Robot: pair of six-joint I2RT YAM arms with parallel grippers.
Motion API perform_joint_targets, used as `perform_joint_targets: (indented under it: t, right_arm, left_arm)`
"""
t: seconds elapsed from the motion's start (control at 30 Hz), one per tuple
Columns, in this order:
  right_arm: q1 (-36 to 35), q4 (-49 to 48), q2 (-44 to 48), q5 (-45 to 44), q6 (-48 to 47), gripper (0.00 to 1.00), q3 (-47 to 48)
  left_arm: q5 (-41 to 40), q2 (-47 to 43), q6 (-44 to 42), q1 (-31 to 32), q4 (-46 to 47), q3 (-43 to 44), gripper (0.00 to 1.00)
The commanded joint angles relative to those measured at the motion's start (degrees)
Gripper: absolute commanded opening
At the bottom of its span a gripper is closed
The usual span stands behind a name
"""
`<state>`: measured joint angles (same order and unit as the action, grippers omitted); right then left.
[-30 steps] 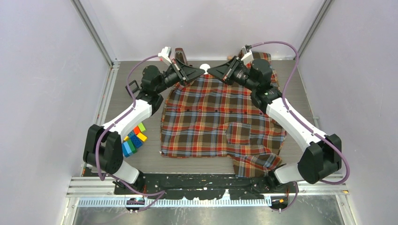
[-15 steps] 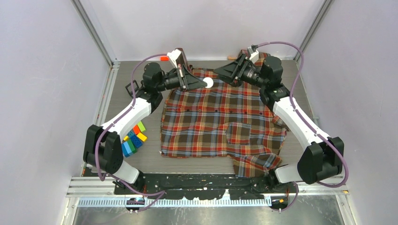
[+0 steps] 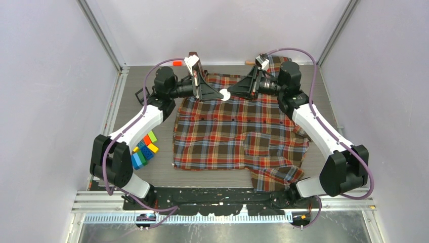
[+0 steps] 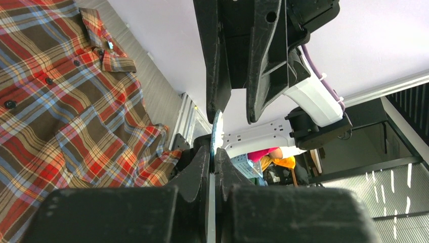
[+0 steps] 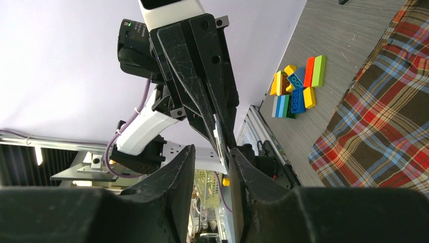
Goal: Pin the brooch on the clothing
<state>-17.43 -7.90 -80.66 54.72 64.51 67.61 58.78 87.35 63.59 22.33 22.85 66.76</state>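
Brooch (image 3: 223, 94) pinched in my left fingers (image 3: 216, 94), right fingers (image 3: 231, 93) gaping beside it over the shirt (image 3: 238, 131); closing off-centre could knock it loose.

Noting brooch (image 3: 223, 94): small round white disc, hanging in the air over the far part of the clothing (image 3: 238, 131) and not touching it. Being pinched by its rim in the left gripper (image 4: 212, 156), showing edge-on in the left wrist view as a thin pale sliver. Clothing lying spread flat: plaid shirt in red, brown and light-blue checks, with a row of small dark buttons running across it and a rumpled flap trailing at the near right corner.
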Motion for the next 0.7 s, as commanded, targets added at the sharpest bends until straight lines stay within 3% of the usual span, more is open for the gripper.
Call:
perform_joint_targets:
  t: [0.0, 0.27, 0.5, 0.67]
  right_arm:
    - [-0.98, -0.66, 0.14, 3.80, 0.34, 0.34, 1.47]
    - [-2.41, 4.38, -0.82, 3.24, -3.34, 0.30, 3.34]
    - [-2.70, 6.46, -1.31, 2.67, -4.66, 0.15, 3.53]
    - [-2.71, 9.73, -1.93, 1.64, -5.82, 0.09, 3.87]
  left_arm:
    - [0.79, -0.11, -1.17, -0.35, 0.53, 2.63, 0.00]
    - [1.03, -0.21, -0.94, -0.35, 0.57, 2.75, 0.00]
    - [0.88, -0.17, -0.41, -0.35, 1.57, 2.50, 0.00]
    - [1.40, -0.26, -0.51, -0.35, 1.92, 2.50, 0.00]
